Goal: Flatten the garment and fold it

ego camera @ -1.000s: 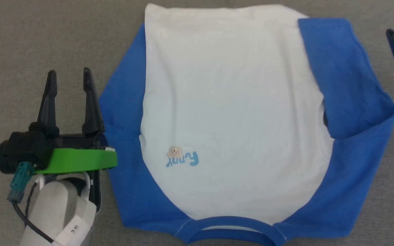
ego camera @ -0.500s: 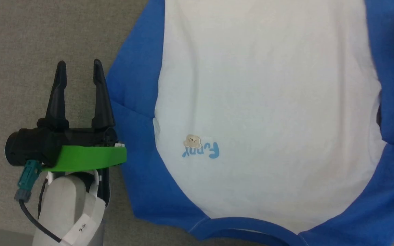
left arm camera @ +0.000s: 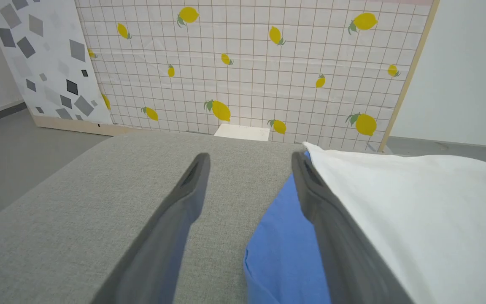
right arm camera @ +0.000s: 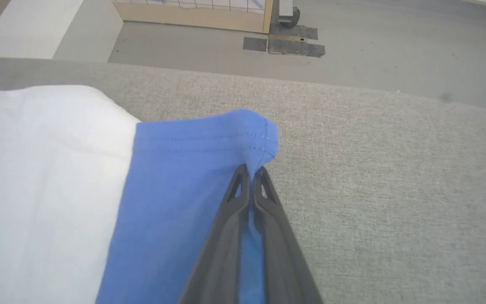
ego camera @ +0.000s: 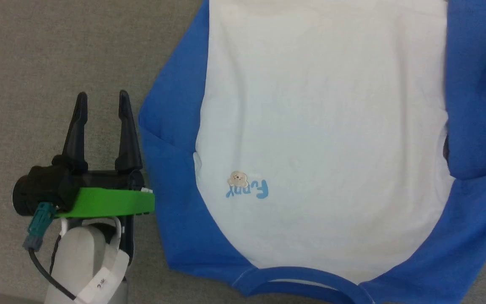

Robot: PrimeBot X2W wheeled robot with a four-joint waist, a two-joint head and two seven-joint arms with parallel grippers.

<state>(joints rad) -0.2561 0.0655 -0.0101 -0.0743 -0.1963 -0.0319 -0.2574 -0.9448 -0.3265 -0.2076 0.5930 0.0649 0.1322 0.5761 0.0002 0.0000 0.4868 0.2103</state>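
The garment (ego camera: 319,139), a white T-shirt with blue sleeves, lies spread on the grey padded surface, collar toward the bottom of the head view, both sleeves lying along its sides. My left gripper (ego camera: 103,99) is open just left of the blue sleeve, holding nothing; in the left wrist view its right finger (left arm camera: 323,207) lies along the sleeve's edge. My right gripper (right arm camera: 250,171) is shut on the hem corner of the other blue sleeve (right arm camera: 192,169), the cloth puckered at its tips.
The grey padded surface (ego camera: 36,63) extends left of the shirt and past the sleeve (right arm camera: 395,190). Beyond its far edge stand a lemon-print panel (left arm camera: 247,63) and grey floor (right arm camera: 373,42).
My right gripper has shut on the sleeve corner. The head camera has shifted, so the shirt sits closer and further right in view. The left gripper stays open beside the shirt.
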